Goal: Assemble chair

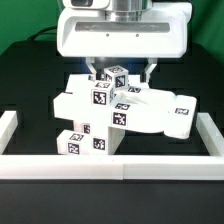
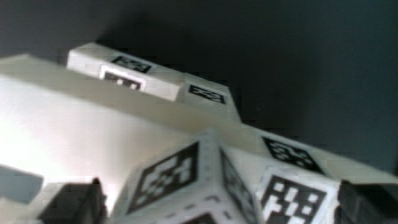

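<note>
border wall [image 1: 110,165] front | chair [image 1: 120,108] parts piled | hand [image 1: 121,72] above, fingers wide apart, nothing gripped

The chair [image 1: 120,105] parts look matt white plastic — smooth, with printed black-and-white tags; the arm [image 1: 120,35] is glossy white, the counter [image 1: 30,75] matt black.

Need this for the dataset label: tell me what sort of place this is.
Most likely a robotics lab test bench: a black table fenced by a low white border wall, white chair parts covered in square marker tags, and a robot gripper overhead.
</note>
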### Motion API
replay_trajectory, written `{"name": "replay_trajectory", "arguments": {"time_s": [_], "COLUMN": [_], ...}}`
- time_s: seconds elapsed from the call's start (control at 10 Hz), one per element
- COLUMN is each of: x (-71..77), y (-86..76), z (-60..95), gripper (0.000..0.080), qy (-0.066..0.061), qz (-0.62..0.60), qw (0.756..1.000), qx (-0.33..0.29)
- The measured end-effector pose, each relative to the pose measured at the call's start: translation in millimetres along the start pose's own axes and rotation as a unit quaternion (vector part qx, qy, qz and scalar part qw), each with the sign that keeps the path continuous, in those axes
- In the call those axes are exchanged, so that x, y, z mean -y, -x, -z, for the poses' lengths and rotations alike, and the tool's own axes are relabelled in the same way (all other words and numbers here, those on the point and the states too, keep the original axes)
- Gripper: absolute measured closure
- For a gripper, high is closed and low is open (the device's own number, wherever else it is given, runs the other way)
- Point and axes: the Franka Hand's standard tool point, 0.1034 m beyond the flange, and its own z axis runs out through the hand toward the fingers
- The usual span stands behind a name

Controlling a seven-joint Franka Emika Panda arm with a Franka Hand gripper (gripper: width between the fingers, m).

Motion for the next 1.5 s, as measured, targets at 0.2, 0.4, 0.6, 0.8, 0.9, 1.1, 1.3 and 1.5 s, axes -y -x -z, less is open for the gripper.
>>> {"name": "replay_trajectory", "arguments": {"time_s": [0.2, 0.4, 0.6, 0.8, 0.9, 1.1, 1.3, 1.5], "x": [-3.3, -6.4, -7.0, -7.1, -7.3, -9.6, -9.6, -9.5], "y": [1.3, 0.8, 0.9, 1.0, 1.0, 1.1, 1.1, 0.9], "z": [-0.8, -1.2, -1.4, -1.5, -1.6, -2.0, -2.2, -2.2], "gripper": [0.0150, 0.0150, 0.0152, 0.0331, 0.0482, 0.0531, 0.0531, 0.0531], "qy": [0.001, 0.003, 0.003, 0.003, 0.003, 0.002, 0.002, -0.006], "qz": [0.061, 0.119, 0.124, 0.116, 0.103, 0.049, -0.047, -0.159], "qw": [0.998, 0.993, 0.992, 0.993, 0.995, 0.999, 0.999, 0.987], "qx": [0.001, -0.003, -0.003, -0.003, -0.003, -0.002, -0.003, -0.004]}}
